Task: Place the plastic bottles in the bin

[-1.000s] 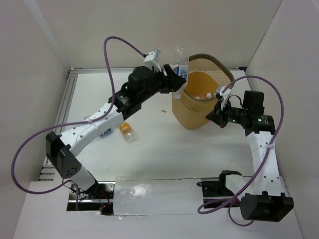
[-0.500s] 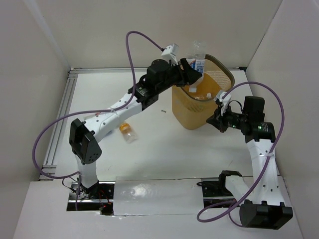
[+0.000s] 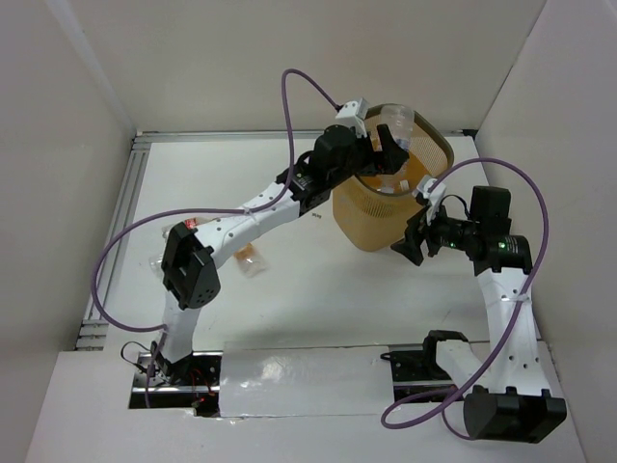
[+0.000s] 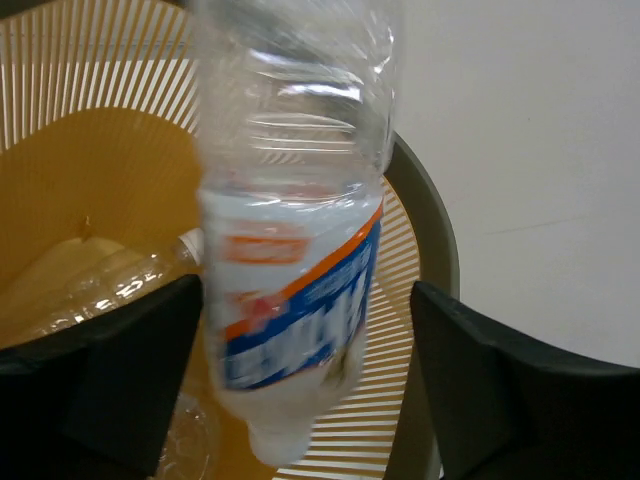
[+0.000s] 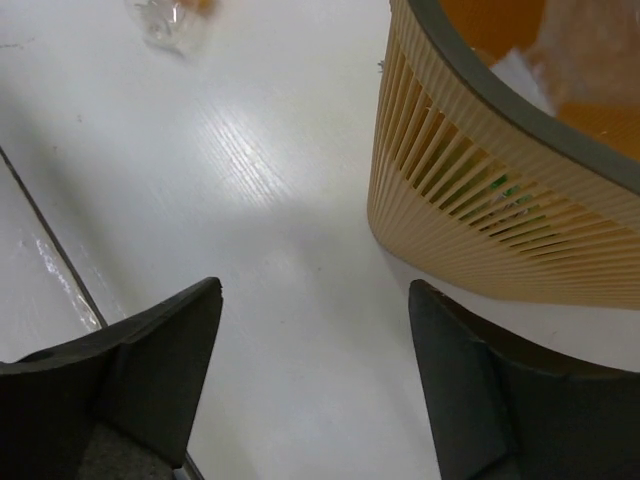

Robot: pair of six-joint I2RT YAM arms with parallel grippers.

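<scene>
My left gripper (image 3: 386,149) hangs over the mouth of the orange-yellow mesh bin (image 3: 359,217), open. A see-through plastic bottle (image 4: 290,250) with a blue and orange label sits blurred between the spread fingers, gripped by neither, above the bin's inside (image 4: 90,180). Other plastic bottles (image 4: 110,282) lie at the bottom of the bin. My right gripper (image 3: 410,239) stands open and empty over the table, just beside the bin's wall (image 5: 480,200). An orange-capped bottle (image 3: 249,257) lies on the table, partly hidden by the left arm.
Another see-through bottle (image 3: 154,260) lies near the left rail. White walls close the table in on the left, back and right. Purple cables loop above both arms. A small bottle (image 5: 170,20) shows at the far end of the right wrist view.
The left arm has swung right, carrying the bottle over the bin, and its jaws have opened, letting the bottle go. The right gripper has also opened.
</scene>
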